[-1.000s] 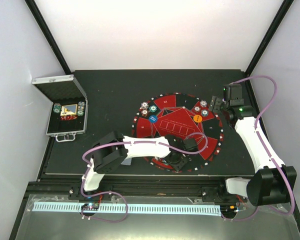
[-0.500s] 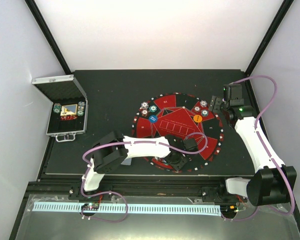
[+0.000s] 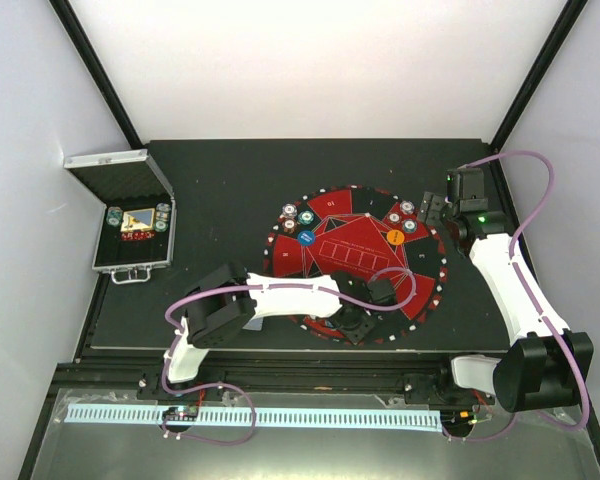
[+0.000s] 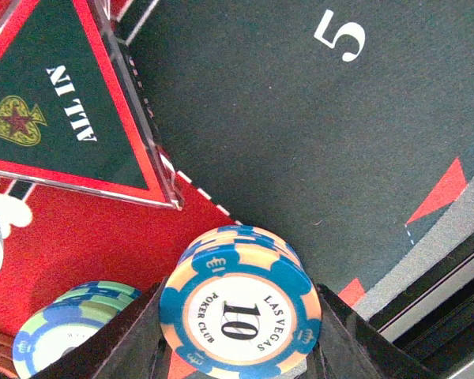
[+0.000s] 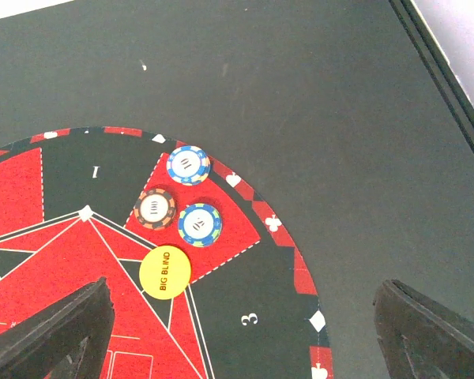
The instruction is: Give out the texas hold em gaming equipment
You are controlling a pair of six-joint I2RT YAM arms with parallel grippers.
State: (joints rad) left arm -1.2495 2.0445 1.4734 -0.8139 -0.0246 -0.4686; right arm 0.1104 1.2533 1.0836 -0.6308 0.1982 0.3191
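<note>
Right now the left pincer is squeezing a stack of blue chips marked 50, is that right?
Not quite: the left wrist view shows the left pincer squeezing a stack of blue chips marked 10, not 50.

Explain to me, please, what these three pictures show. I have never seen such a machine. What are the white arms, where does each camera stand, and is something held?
These are two robot arms, fixed at the near edge of a black table. The wide picture comes from a camera above them. Each of the two close pictures comes from a camera on one wrist.

On the table lie a round red-and-black mat and, at the left, an open metal case.

The left gripper is closed on a stack of blue chips marked 10, at the mat's near edge. The right gripper is open and holds nothing. Its camera looks down on three chip stacks and a yellow BIG BLIND disc.
</note>
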